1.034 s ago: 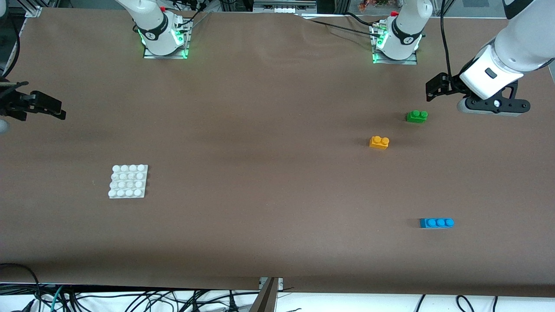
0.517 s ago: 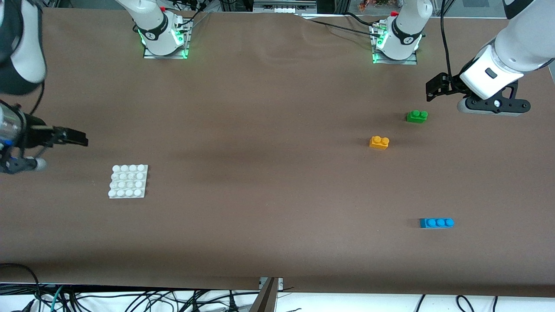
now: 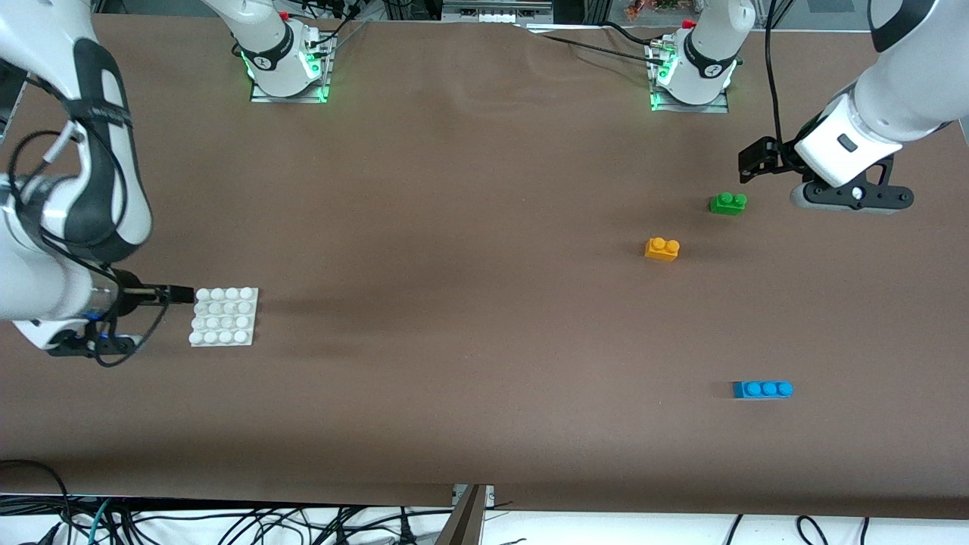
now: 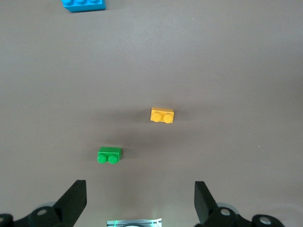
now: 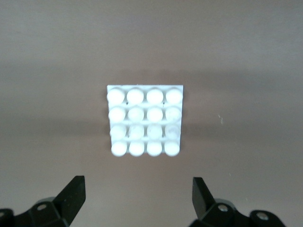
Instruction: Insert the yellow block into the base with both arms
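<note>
The yellow block (image 3: 662,249) lies on the brown table toward the left arm's end and also shows in the left wrist view (image 4: 162,115). My left gripper (image 3: 751,162) is open and empty, up over bare table beside the green brick (image 3: 727,203); its jaws stand wide apart in the left wrist view (image 4: 140,198). The white base (image 3: 224,316) lies flat toward the right arm's end. My right gripper (image 3: 180,294) is open and empty, still well above the table near the base. The right wrist view shows the base (image 5: 144,121) ahead of the wide-apart jaws of that gripper (image 5: 138,196).
The green brick (image 4: 109,154) lies a little farther from the front camera than the yellow block. A blue three-stud brick (image 3: 762,389) lies nearer the front camera, and its edge shows in the left wrist view (image 4: 84,4). Both arm bases stand along the table's back edge.
My right arm has swung in from the table's end and come down, bringing its gripper nearer to the base. My left gripper has shifted slightly. The bricks and base have not moved.
</note>
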Controlling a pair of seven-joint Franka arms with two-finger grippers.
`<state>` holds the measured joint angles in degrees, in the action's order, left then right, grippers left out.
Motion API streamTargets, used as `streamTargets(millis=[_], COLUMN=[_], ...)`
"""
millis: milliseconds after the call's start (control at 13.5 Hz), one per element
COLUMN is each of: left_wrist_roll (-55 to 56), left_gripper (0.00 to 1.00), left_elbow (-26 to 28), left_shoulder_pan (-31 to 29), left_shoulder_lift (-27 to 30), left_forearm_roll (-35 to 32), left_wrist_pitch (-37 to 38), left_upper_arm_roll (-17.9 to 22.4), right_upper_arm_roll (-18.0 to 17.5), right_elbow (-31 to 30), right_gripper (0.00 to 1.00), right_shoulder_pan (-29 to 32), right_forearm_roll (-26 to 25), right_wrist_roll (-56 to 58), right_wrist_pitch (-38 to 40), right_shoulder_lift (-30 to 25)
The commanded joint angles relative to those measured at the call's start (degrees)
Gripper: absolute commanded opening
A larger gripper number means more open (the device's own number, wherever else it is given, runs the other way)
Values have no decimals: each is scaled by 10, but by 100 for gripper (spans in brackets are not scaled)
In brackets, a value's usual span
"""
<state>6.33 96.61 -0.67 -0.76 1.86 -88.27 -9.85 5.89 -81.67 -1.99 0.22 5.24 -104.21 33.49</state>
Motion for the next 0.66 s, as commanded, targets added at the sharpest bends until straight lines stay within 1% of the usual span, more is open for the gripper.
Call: streamTargets(millis=[0, 295, 591], left_wrist_roll=[-12, -14, -15], left_gripper=[100, 100, 100], left_elbow=[2, 15, 14], left_shoulder_pan=[-3, -4, -4], left_shoulder_lift=[-18, -56, -54], left_forearm_roll=[10, 2, 1], left_wrist_pitch=[-26, -81, -80], left_upper_arm_roll=[-3, 1, 1], right_upper_arm_roll=[-4, -4, -3], right_elbow=[5, 5, -6], right_gripper=[100, 100, 100], right_shoulder_pan=[9, 9, 9], right_forearm_roll=[0, -3, -3], right_wrist_roll=[-1, -1, -1], right_wrist_pitch=[-35, -77, -101], right_shoulder_lift=[38, 76, 98])
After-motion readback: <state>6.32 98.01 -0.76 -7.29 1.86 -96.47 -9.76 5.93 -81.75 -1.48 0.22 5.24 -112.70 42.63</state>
